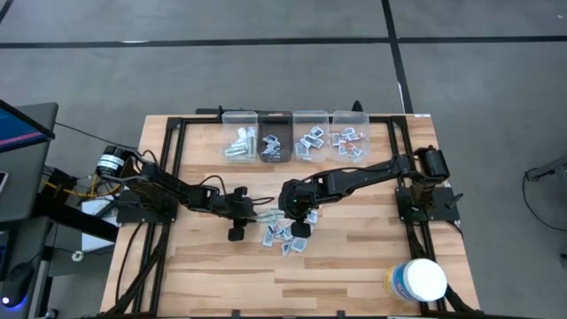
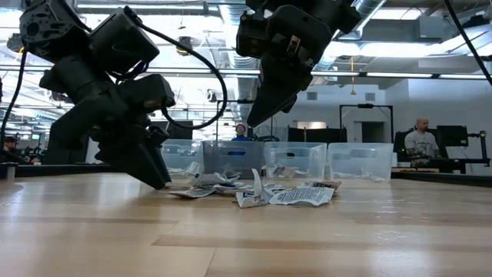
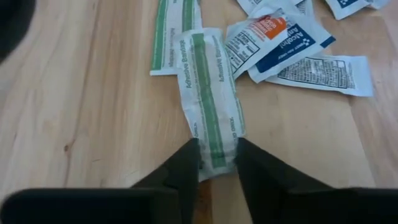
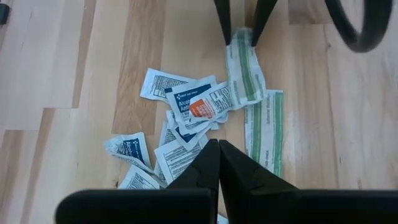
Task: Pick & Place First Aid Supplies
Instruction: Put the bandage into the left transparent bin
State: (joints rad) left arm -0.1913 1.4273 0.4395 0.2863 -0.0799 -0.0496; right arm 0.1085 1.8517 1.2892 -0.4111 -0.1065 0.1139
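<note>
Three clear bins and a dark one are sitting in a row along the far edge of the wooden table (image 1: 354,266). The leftmost bin (image 1: 239,142) is holding pale rolled or bundled items, the next bin (image 1: 271,142), the dark one, a few small packets, and the other two, the third bin (image 1: 310,140) and the rightmost bin (image 1: 349,137), are holding packets with blue and red print.

The loose first aid packets (image 1: 288,235) are lying in a pile at the table's middle. The left gripper (image 3: 217,163) is reaching down at the pile's edge, its fingers straddling the end of a green-striped bandage strip (image 3: 210,102) that is lying flat on the wood; whether they are pinching it cannot be told. The right gripper (image 4: 218,155) is hovering above the pile, clenched and holding nothing.

A white tub (image 1: 418,280) is standing at the near right corner. Beyond the table, people are sitting at desks in an office room
</note>
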